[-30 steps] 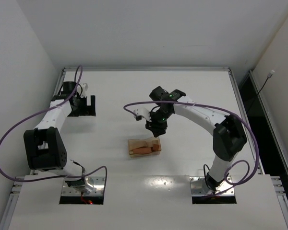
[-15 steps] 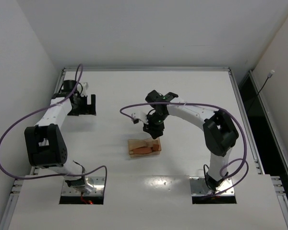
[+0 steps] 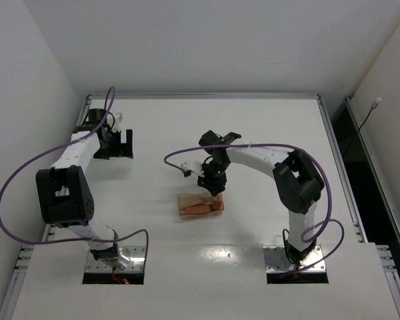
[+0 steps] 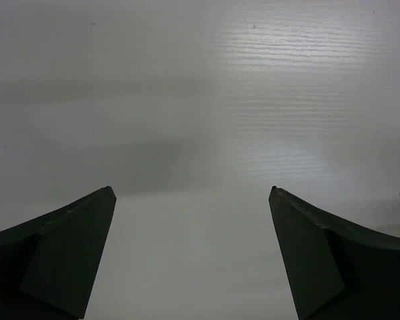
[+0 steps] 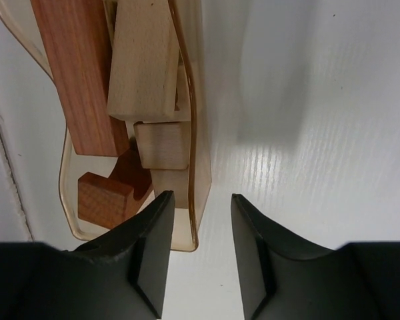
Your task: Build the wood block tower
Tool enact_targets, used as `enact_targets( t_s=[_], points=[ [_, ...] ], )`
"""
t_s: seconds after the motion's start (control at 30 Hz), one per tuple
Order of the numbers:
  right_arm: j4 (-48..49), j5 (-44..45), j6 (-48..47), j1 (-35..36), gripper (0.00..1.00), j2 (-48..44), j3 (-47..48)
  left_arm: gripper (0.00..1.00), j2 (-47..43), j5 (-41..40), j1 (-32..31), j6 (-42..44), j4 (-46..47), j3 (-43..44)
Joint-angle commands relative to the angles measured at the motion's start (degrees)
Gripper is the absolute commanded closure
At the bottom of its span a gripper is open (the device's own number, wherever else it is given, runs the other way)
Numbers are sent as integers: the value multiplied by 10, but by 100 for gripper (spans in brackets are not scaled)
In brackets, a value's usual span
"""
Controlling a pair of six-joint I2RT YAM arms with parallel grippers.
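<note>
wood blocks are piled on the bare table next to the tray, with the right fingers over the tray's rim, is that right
Not quite. The wood blocks lie heaped inside the tray, not on the bare table next to it; the right wrist view shows them within its wall. The rest holds: the right fingers are over the tray's rim.
</note>
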Motion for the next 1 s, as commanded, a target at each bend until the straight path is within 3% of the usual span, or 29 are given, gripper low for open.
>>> enact_targets(
  t_s=[0.0, 0.07, 0.13, 0.2, 0.43, 0.63, 0.83, 0.9, 0.97],
  points=[
    [23, 3, -16, 6, 65, 1, -15, 0, 8, 6, 6, 6, 4, 25],
    [30, 9, -16, 6, 72, 1, -22, 0, 14, 6, 6, 6, 4, 31],
    [44, 25, -16, 11, 89, 1, -29, 0, 19, 6, 6, 6, 4, 36],
    [50, 32, -16, 11, 100, 1, -41, 0, 19, 0, 6, 6, 4, 36],
    [70, 50, 0, -1, 100, -17, -42, 0, 35, 0, 6, 1, 9, 55],
    [182, 150, 73, -27, 100, -98, -49, 0, 45, -7, 6, -30, 14, 75],
    [382, 364, 134, -32, 100, -157, -103, 0, 45, -61, 6, -49, 14, 88],
    [445, 528, 146, -22, 100, -135, -103, 0, 45, -67, 6, -49, 20, 88],
    [513, 595, 121, -22, 100, -110, -108, 0, 40, -73, 11, -54, 20, 88]
  ],
)
